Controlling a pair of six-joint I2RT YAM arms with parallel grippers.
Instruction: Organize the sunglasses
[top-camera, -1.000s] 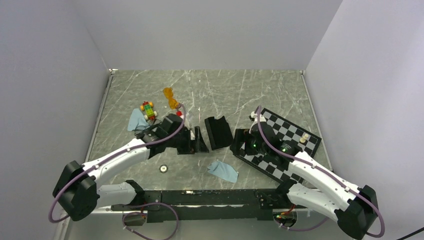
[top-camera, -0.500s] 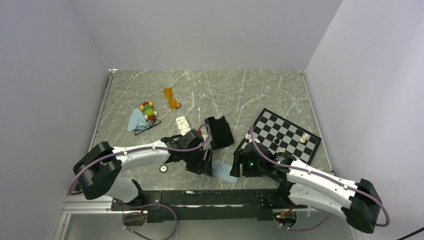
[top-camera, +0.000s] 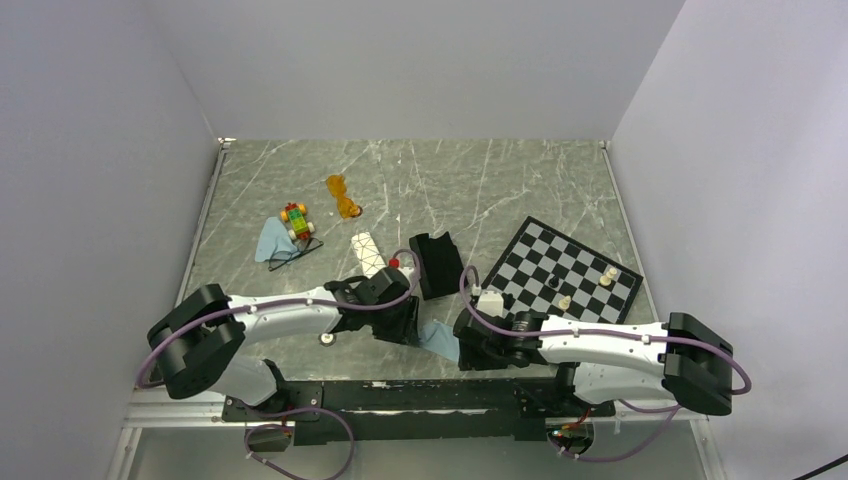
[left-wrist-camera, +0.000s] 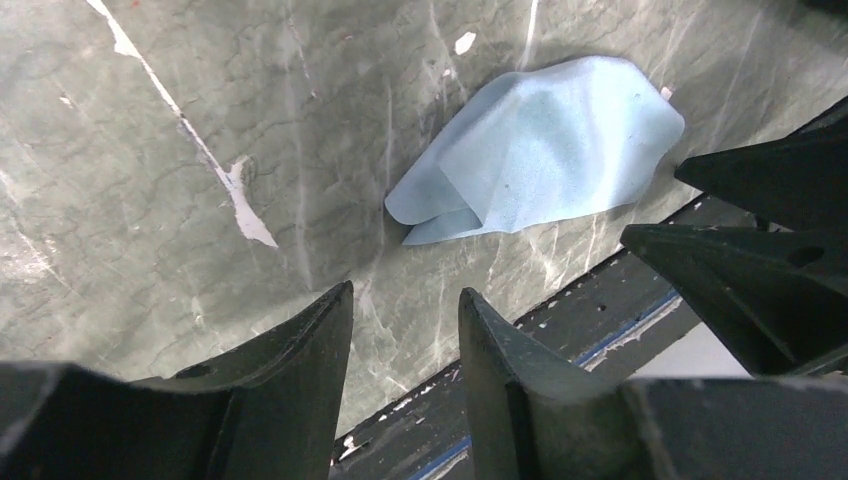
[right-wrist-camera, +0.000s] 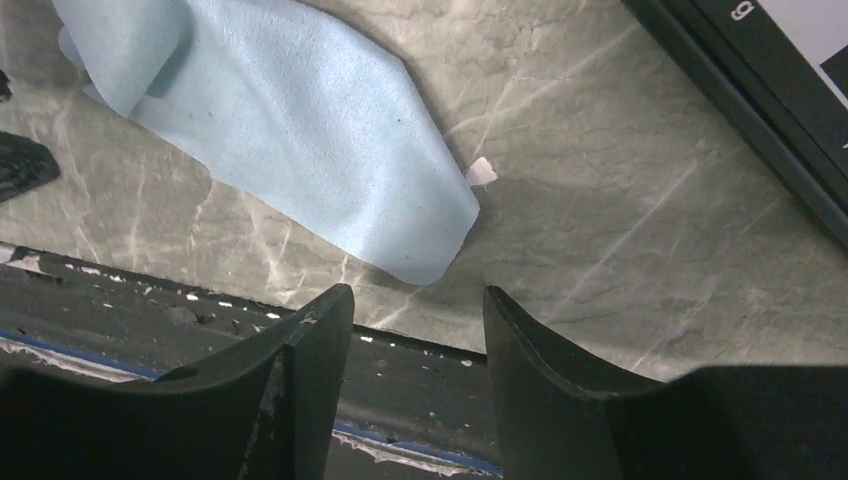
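Top external view: two pairs of sunglasses lie on the far left part of the grey marbled table (top-camera: 520, 180). The orange sunglasses (top-camera: 343, 196) are translucent plastic with rounded lobes and sit alone, far from both arms. The black wire sunglasses (top-camera: 296, 254) are thin-framed and rest at the edge of the far blue cloth (top-camera: 268, 240), just beside one small multicoloured toy car (top-camera: 295, 218).

There are two soft, pale blue cloths; the near blue cloth (top-camera: 441, 338) lies crumpled and folded between the two grippers at the table's near edge. There are two cases: a white case (top-camera: 367, 250) with a black line pattern, and a black case (top-camera: 437, 263), oblong and matte. One black-and-white chessboard (top-camera: 560, 262) lies on the right with a few small pieces on it. One small round object (top-camera: 326, 338) sits near the left arm.

The left gripper (top-camera: 405, 325) hovers low beside the near cloth; in the left wrist view its dark, tapered fingers (left-wrist-camera: 310, 340) stand parted with nothing between them. The right gripper (top-camera: 470, 350) is likewise released, and in its wrist view the fingers (right-wrist-camera: 310, 340) show an empty gap over the cloth's corner and the table edge.
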